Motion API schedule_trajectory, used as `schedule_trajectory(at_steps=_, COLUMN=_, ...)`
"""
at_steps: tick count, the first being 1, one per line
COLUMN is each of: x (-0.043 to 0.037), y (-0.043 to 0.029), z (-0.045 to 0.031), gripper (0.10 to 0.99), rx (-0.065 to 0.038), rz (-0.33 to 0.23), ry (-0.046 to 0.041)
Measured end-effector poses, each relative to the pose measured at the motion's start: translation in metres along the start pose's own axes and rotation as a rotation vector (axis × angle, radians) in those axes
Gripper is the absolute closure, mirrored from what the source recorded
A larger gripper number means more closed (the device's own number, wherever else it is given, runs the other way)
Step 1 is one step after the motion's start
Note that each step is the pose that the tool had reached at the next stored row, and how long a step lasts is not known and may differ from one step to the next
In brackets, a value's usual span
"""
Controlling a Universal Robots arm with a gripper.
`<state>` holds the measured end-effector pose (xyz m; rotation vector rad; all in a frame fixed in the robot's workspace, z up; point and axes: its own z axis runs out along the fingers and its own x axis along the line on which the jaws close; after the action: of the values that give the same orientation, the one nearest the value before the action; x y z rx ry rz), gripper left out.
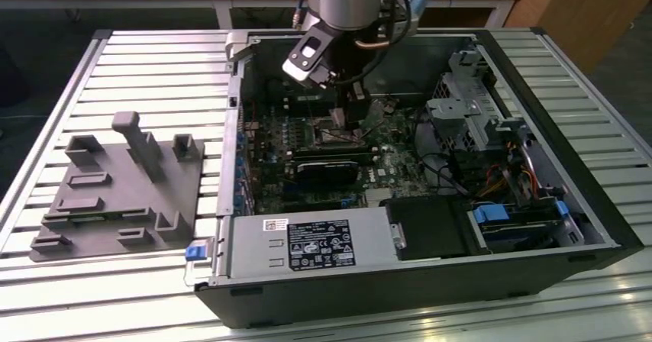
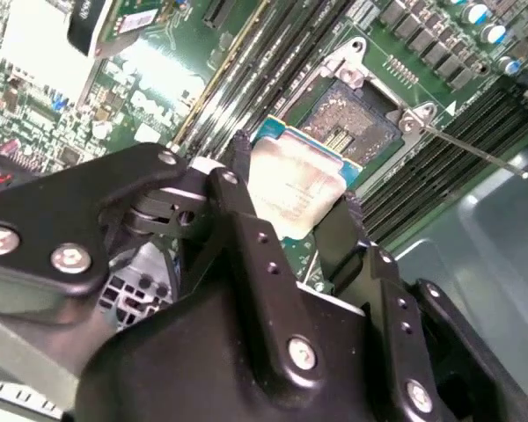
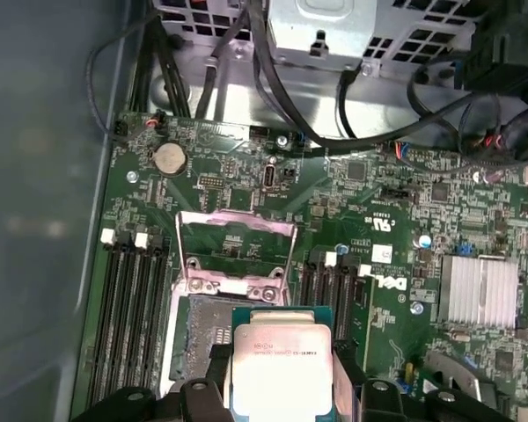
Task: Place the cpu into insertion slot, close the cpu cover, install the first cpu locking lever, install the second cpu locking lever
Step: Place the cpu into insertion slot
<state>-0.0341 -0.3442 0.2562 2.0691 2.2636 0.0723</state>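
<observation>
My gripper [image 2: 290,200] is shut on the cpu [image 2: 292,186], a flat square chip with a pale metal top, pinched by its edges between the two black fingers [image 2: 242,189]. The cpu [image 3: 282,365] hangs just above the insertion slot [image 3: 202,330], partly overlapping it; the slot's dark contact field [image 2: 352,119] shows beyond the chip. The cpu cover [image 3: 236,220], a silvery frame, stands flipped open past the slot. A thin lever rod [image 2: 475,148] sticks out beside the slot. In the exterior view the gripper [image 1: 352,109] reaches down into the open computer case over the motherboard [image 1: 392,166].
The case [image 1: 550,227] lies open on a slatted metal table [image 1: 133,75]. A black card [image 1: 331,166], a power supply [image 1: 305,243], a drive cage [image 1: 463,105] and cables crowd the board. Memory slots [image 3: 128,308] flank the slot. A grey fixture [image 1: 117,193] sits at the exterior view's left.
</observation>
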Motion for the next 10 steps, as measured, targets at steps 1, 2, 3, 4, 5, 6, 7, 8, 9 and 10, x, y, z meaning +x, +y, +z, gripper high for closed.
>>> schedule_trajectory(at_steps=1, x=0.0005, y=-0.0002, z=0.0008, gripper=0.549, rx=0.0, rz=0.005, ry=-0.0004)
schedule_trajectory(at_steps=2, x=0.0011, y=-0.0006, z=0.0016, gripper=0.549, rx=0.0, rz=0.009, ry=-0.0007)
schedule_trajectory(at_steps=3, x=0.0017, y=-0.0009, z=0.0024, gripper=0.549, rx=0.0, rz=0.012, ry=-0.0009)
schedule_trajectory(at_steps=4, x=0.0023, y=-0.0013, z=0.0032, gripper=0.549, rx=0.0, rz=0.015, ry=-0.001)
schedule_trajectory(at_steps=5, x=0.003, y=-0.0014, z=0.0039, gripper=0.549, rx=0.0, rz=0.016, ry=-0.0011)
schedule_trajectory(at_steps=6, x=0.0037, y=-0.0015, z=0.0047, gripper=0.549, rx=0.0, rz=0.016, ry=-0.0012)
schedule_trajectory(at_steps=7, x=0.0043, y=-0.0015, z=0.0055, gripper=0.549, rx=0.0, rz=0.016, ry=-0.0012)
schedule_trajectory(at_steps=8, x=0.0049, y=-0.0016, z=0.0062, gripper=0.549, rx=0.0, rz=0.016, ry=-0.0012)
schedule_trajectory(at_steps=9, x=0.0054, y=-0.0017, z=0.0071, gripper=0.549, rx=0.0, rz=0.016, ry=-0.0013)
schedule_trajectory(at_steps=10, x=0.0059, y=-0.0018, z=0.008, gripper=0.549, rx=0.0, rz=0.016, ry=-0.0012)
